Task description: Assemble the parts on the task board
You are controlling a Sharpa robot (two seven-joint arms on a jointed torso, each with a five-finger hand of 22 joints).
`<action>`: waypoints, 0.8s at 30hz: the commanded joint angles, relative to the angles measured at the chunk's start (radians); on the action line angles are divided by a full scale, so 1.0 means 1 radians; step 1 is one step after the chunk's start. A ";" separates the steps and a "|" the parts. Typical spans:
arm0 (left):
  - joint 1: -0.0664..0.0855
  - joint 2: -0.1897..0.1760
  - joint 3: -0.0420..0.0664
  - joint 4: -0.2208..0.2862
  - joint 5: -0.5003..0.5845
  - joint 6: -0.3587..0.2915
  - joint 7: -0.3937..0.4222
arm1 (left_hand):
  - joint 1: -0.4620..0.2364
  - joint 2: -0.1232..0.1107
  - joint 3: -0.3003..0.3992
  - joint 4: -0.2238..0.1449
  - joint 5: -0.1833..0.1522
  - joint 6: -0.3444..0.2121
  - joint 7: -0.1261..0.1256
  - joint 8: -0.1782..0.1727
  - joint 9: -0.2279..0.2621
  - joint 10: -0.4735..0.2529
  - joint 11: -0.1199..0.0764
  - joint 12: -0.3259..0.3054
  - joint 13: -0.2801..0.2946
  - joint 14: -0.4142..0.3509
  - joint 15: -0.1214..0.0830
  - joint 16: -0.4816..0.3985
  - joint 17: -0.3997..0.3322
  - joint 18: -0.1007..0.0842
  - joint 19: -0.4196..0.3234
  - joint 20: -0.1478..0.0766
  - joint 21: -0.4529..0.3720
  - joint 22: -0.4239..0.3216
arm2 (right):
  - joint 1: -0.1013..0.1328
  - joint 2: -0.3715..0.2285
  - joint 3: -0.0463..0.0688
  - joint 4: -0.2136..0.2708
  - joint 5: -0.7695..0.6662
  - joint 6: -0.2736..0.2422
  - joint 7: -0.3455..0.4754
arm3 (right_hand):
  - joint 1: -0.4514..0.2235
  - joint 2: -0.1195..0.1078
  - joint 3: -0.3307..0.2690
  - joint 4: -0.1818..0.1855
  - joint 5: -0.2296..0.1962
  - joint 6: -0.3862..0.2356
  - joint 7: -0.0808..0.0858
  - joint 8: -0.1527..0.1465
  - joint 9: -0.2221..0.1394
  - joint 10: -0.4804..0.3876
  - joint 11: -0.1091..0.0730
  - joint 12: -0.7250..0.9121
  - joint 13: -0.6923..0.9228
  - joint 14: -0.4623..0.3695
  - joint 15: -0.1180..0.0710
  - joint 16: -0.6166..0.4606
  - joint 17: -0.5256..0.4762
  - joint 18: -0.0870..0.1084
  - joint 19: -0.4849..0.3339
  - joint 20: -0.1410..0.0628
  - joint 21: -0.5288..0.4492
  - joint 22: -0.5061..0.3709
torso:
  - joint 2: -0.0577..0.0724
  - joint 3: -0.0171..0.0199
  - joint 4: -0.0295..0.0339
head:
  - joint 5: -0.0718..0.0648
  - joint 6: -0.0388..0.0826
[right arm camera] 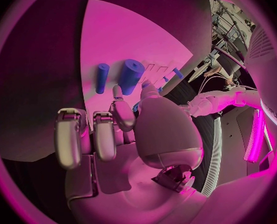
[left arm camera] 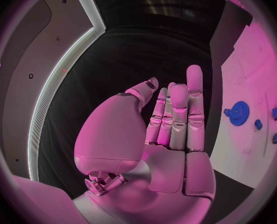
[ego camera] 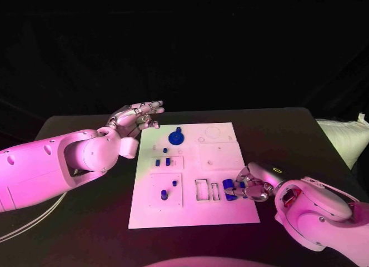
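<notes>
— Where was the part it was after?

— A stubby blue cylinder (ego camera: 229,186) sat near the board's near right corner, just beside two empty rectangular slots (ego camera: 207,189). In the right wrist view that blue cylinder (right arm camera: 130,76) lay just ahead of the fingertips (right arm camera: 118,91), with a thinner blue peg (right arm camera: 101,77) alongside it, both pointing their long axes away from the palm.

— Was the hand holding it?

— The right hand (ego camera: 254,186) pressed in on it from the board's right edge, thumb and one finger touching or very nearly so; the other fingers were curled back. Whether it truly gripped the piece I couldn't tell.

— And the other arm?

— The left hand (ego camera: 136,117) hung well apart, off the far left corner of the white task board (ego camera: 193,214), fingers straight and apart, holding nothing. The blue gear (ego camera: 176,137) lay nearest it, with small blue pegs (ego camera: 162,162) further down the board.

— So which would act?

— The right, I'd judge; the cylinder lay right at its fingers, while the left had the whole board to cross over the tabletop (ego camera: 280,128).
</notes>
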 commanded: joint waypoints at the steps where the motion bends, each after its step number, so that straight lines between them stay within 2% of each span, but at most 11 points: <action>1: 0.000 0.001 0.000 0.001 -0.004 0.021 0.003 | 0.003 0.007 -0.001 -0.006 -0.004 -0.008 0.002 0.005 0.000 -0.008 0.001 0.002 0.001 -0.007 0.000 0.005 -0.001 0.011 0.002 0.007 -0.004 -0.001 | -0.006 0.009 0.000 -0.010 -0.028 0.066 -0.011 | 0.005 0.010 -0.008 -0.002 0.007 -0.007 0.001 0.007 0.002 0.008 -0.001 0.127 0.222 0.088 -0.005 0.007 0.177 -0.017 0.044 -0.005 0.004 0.112 | 0.000 0.0001 -0.0014 | 0.004 -0.004; 15: 0.000 -0.001 0.000 0.001 -0.004 0.023 0.002 | 0.002 0.007 -0.002 -0.006 -0.004 -0.008 0.002 0.006 0.000 -0.009 0.001 0.005 0.001 -0.007 0.000 0.006 -0.001 0.011 0.002 0.007 -0.005 -0.001 | -0.021 0.047 0.000 -0.060 -0.065 0.094 -0.013 | 0.038 0.027 -0.010 -0.011 0.012 -0.004 0.000 0.014 0.013 0.010 -0.002 0.135 0.239 0.089 -0.005 0.009 0.180 -0.018 0.045 -0.005 0.007 0.117 | -0.001 -0.0001 -0.0010 | 0.010 -0.008; 24: 0.000 -0.002 0.000 0.002 -0.004 0.024 0.001 | 0.002 0.007 -0.002 -0.006 -0.004 -0.008 0.002 0.006 0.000 -0.009 0.001 0.005 0.001 -0.007 0.000 0.006 -0.001 0.011 0.002 0.007 -0.005 -0.001 | -0.027 0.063 0.000 -0.075 -0.069 0.060 -0.019 | 0.088 0.061 0.001 -0.030 0.042 0.031 -0.012 0.039 0.032 0.034 -0.012 0.185 0.290 0.089 -0.013 0.009 0.180 -0.019 0.048 -0.010 0.011 0.124 | -0.001 -0.0014 -0.0024 | 0.013 -0.009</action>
